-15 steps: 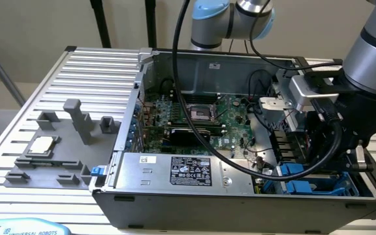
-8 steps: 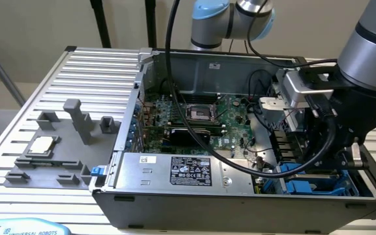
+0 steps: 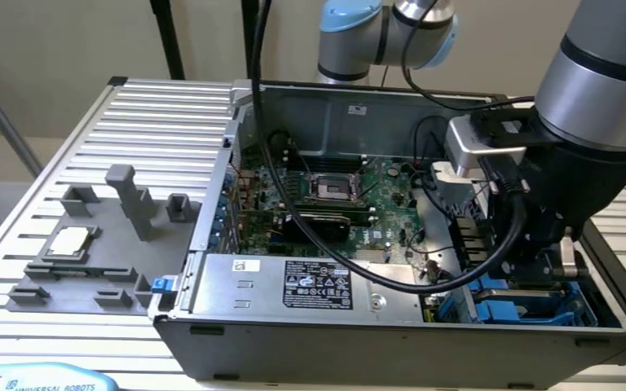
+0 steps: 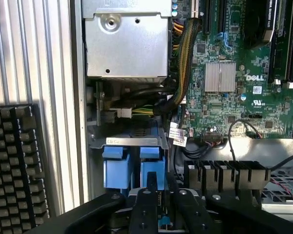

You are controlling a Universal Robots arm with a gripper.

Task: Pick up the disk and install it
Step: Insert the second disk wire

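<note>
— While the arm stands deep in the computer case (image 3: 237, 342), where is the gripper (image 3: 538, 273)?

— Down at the case's four-o'clock corner in the exterior view, over the drive bay, past the large silver box (image 3: 313, 281) that lies at six o'clock.

— And the disk?

— Its blue carrier (image 3: 514, 311) sits in that same bay, directly under the gripper. From the wrist view, the gripper (image 4: 158, 209) is just beside the carrier's blue end (image 4: 152, 169), and a second blue carrier (image 4: 118, 168) stands alongside it, nearer the case wall.

— Which way does it lie?

— On edge, with its end facing the wrist camera. I judge that its long axis runs straight down into the bay, in line with the gripper's approach, not across it.

— Is the claw clamped on it?

— I cannot tell. A sliver of blue shows within the gripper in the wrist view, but whether that is a grip or only nearness is not clear.

— So is it installed?

— The carrier looks seated between the bay's rails, as a judgement; the gripper is right at it.
</note>
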